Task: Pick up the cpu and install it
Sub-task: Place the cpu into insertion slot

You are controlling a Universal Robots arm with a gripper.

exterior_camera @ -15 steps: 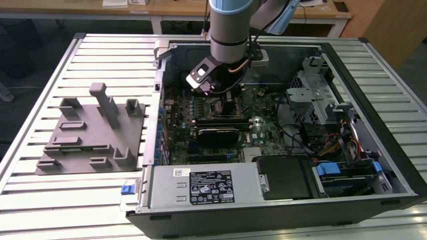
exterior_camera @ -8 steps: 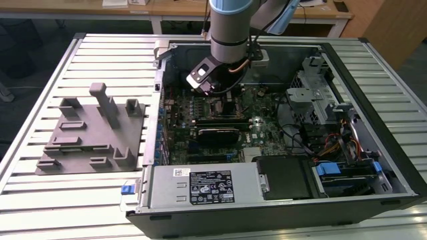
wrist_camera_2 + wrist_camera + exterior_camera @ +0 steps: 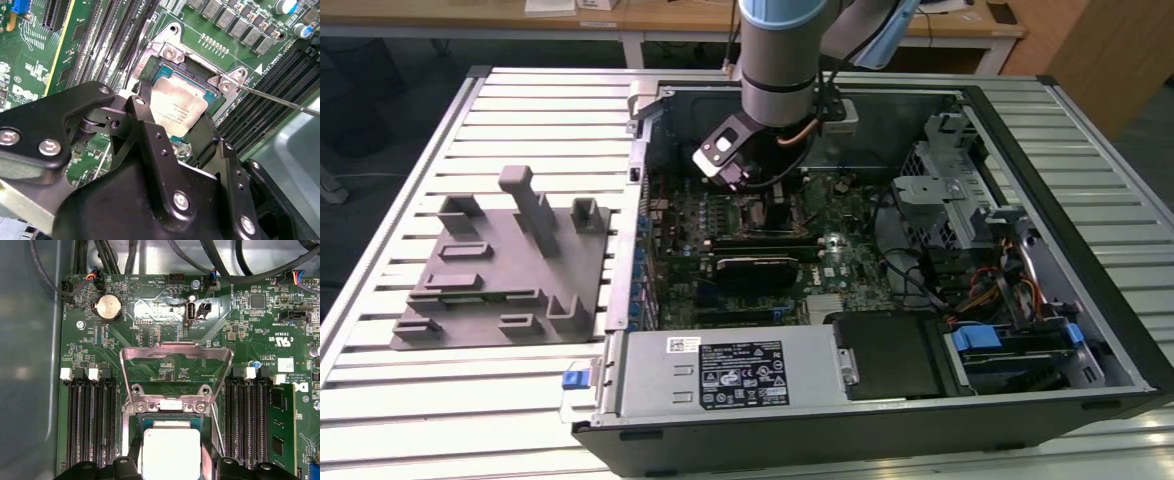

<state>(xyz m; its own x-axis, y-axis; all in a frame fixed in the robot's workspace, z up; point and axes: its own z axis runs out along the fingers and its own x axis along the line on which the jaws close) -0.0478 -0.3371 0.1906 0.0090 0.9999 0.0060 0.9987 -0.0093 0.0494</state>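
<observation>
- A slatted metal table (image 3: 400,400) carries an open computer case (image 3: 1121,330), which lies on its side with the interior facing up.
- The robot arm (image 3: 781,60) reaches down into the case over the green motherboard (image 3: 240,325).
- A grey fixture plate (image 3: 480,290) with upright blocks lies on the table at the exterior view's left, just beside the case.
- The black gripper (image 3: 175,114) hangs low over the processor socket, its two fingers (image 3: 144,102) part open on either side of the cpu, not gripping it.
- The socket's metal load plate (image 3: 175,347) stands flipped open, and memory slots run along both sides of the socket.
- The cpu (image 3: 177,105), silver top up, sits between the fingers directly in the socket opening; in the first wrist view the cpu (image 3: 170,450) appears level within the frame.
- A round coin cell (image 3: 109,307) sits on the board, apart from the socket.
</observation>
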